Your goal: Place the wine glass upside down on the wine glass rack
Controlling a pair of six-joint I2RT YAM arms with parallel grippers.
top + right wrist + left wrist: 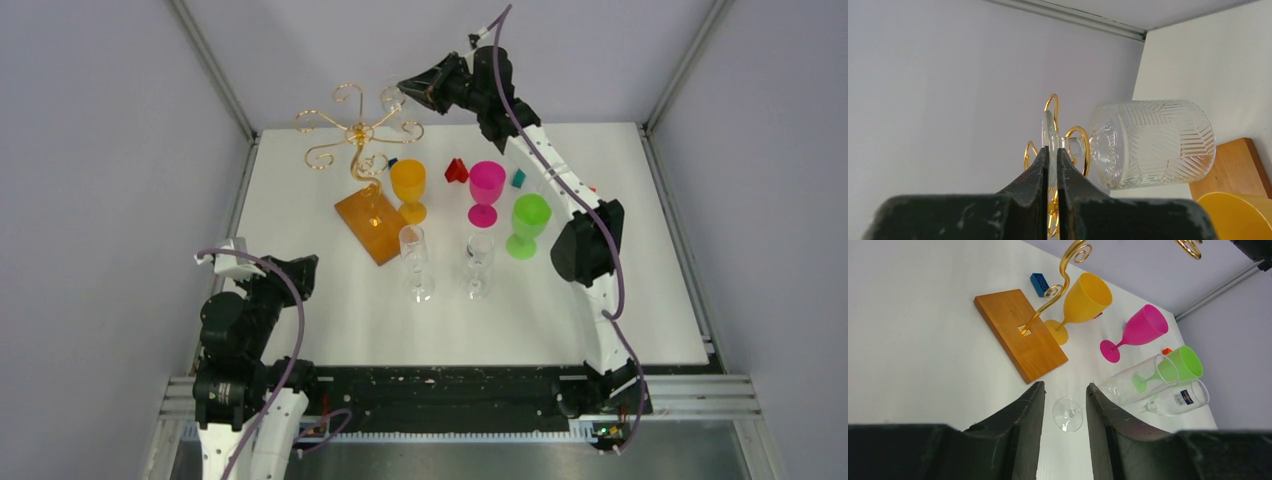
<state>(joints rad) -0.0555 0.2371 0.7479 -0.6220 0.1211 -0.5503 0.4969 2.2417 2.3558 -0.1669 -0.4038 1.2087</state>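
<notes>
The task was well under way but not finished. The right claw [1052, 155] was pressed together on the thin round foot of the wine glass [1153, 142], a clear cut-pattern glass. It held the glass up in the air at the top of the wine glass rack [358, 130], on the rack's far right side. In the right wrist view the stem ran straight out from the claw to the bowl, and the rack's gold wire showed right behind the stem. Whether the stem sat inside a curl or only in front of one could not be told, and from overhead the glass was too small and clear to judge its tilt. As I read it, the pick-up and the carry to the rack were done. What was left was to slide the stem into a scroll so that the foot catches and the bowl hangs mouth down, then to let go and draw the arm away.

The left claw [1064, 390] was high above the table and well to the near left of the rack, its fingers spread with nothing between them. It was taking no part in this step.

The rack's wooden base [370, 225] lay flat on the tabletop [330, 320]. Just to the right of the base stood an orange goblet [408, 185], with a pink goblet [487, 185] and a green goblet [530, 218] farther right. Two clear flutes [415, 255] stood on the near right of the base. None of these hung on the rack.
</notes>
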